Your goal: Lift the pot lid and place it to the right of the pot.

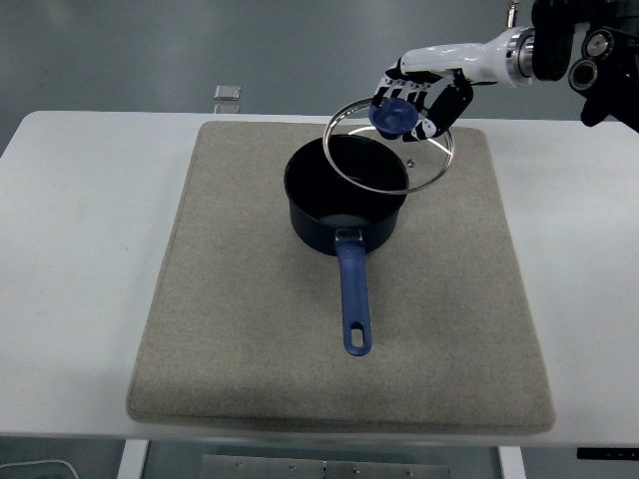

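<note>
A dark blue pot [344, 205] with a long blue handle [354, 299] stands uncovered on the grey mat [250, 329], its handle pointing toward the near edge. My right hand [411, 100] is shut on the blue knob [392, 116] of the glass lid [391, 146]. It holds the lid tilted in the air, above and a little right of the pot's far right rim. The left arm is out of view.
The mat covers most of the white table [70, 279]. A small metal object [228, 93] lies past the table's far edge. Bare mat lies to the right of the pot [469, 230].
</note>
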Tool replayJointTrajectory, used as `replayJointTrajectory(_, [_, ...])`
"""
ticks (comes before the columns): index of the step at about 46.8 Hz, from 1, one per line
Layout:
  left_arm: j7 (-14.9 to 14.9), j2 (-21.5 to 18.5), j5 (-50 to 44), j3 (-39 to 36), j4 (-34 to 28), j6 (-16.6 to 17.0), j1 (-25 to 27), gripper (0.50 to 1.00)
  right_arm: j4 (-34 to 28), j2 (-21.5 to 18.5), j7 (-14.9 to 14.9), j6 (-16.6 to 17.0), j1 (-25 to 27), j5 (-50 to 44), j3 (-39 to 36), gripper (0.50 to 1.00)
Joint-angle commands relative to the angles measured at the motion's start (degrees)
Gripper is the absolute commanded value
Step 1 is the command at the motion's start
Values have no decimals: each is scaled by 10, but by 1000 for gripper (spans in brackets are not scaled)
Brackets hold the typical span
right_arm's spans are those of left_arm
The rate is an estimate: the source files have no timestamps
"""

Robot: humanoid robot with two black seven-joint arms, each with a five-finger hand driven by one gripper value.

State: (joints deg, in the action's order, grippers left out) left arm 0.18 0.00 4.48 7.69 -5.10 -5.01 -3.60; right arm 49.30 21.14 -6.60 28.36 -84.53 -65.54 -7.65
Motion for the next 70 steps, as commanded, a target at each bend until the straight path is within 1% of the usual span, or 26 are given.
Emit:
replayJointTrajectory(1, [0, 0, 0, 0, 0, 0, 0, 1000, 0, 11, 0, 0, 2, 3, -1, 605])
replayJointTrajectory(18, [0, 0, 0, 0, 0, 0, 0, 1000, -6, 57, -1, 0, 17, 22, -1, 603])
replayJointTrajectory(29, [0, 0, 0, 0, 0, 0, 0, 1000, -13, 73, -1, -4, 38, 24, -1, 605])
replayJointTrajectory(39, [0, 0, 0, 0, 0, 0, 0, 1000, -24, 84, -3, -10, 46, 24, -1, 603])
replayJointTrajectory(49, [0, 0, 0, 0, 0, 0, 0, 1000, -32, 84, -4, -21, 64, 24, -1, 588])
replayJointTrajectory(60, [0, 0, 0, 0, 0, 0, 0, 1000, -53, 78, -4, -39, 87, 24, -1, 588])
replayJointTrajectory(70, [0, 0, 0, 0, 0, 0, 0, 1000, -62, 63, -5, -70, 111, 24, 0, 588])
